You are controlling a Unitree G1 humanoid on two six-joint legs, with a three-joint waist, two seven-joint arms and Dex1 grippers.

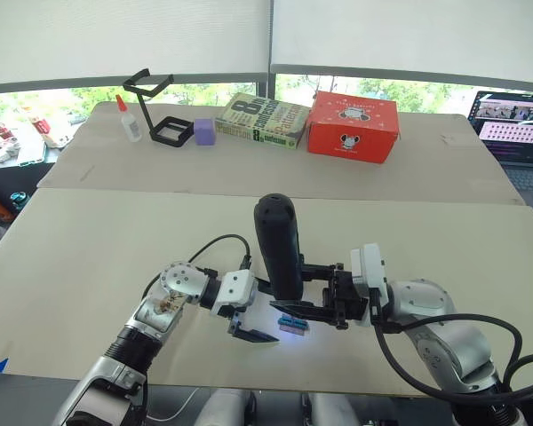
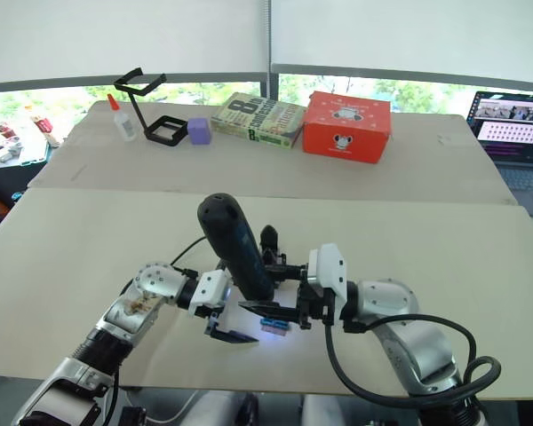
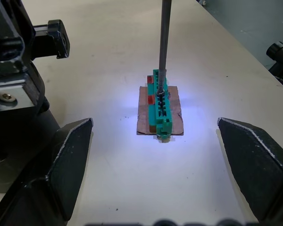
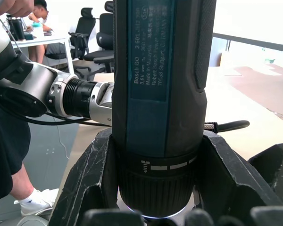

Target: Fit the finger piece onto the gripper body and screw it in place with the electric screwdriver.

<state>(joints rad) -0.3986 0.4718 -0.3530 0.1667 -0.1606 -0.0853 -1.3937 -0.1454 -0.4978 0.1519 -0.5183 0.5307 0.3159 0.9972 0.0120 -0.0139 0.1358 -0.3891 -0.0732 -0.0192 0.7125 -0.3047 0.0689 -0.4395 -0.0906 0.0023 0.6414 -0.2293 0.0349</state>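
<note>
The electric screwdriver (image 1: 279, 244) has a matt black rubbery-looking shell with a smooth blue panel and a thin bare-metal bit. The green block (image 3: 160, 104) looks like glossy plastic on a brown cardboard-like patch (image 3: 172, 123). The surface (image 1: 115, 248) is smooth, matt beige. The right tool (image 4: 155, 188) has rough black plastic fingers.

A matte-black electric screwdriver (image 1: 279, 247) with a dark blue label panel stands clamped in the right gripper (image 1: 318, 293), its silver bit on a green block (image 3: 160, 103) with red patches atop brown card (image 3: 175, 123). Far beyond the gripper sit a red box (image 1: 352, 127) and a purple cube (image 1: 204, 132).
</note>
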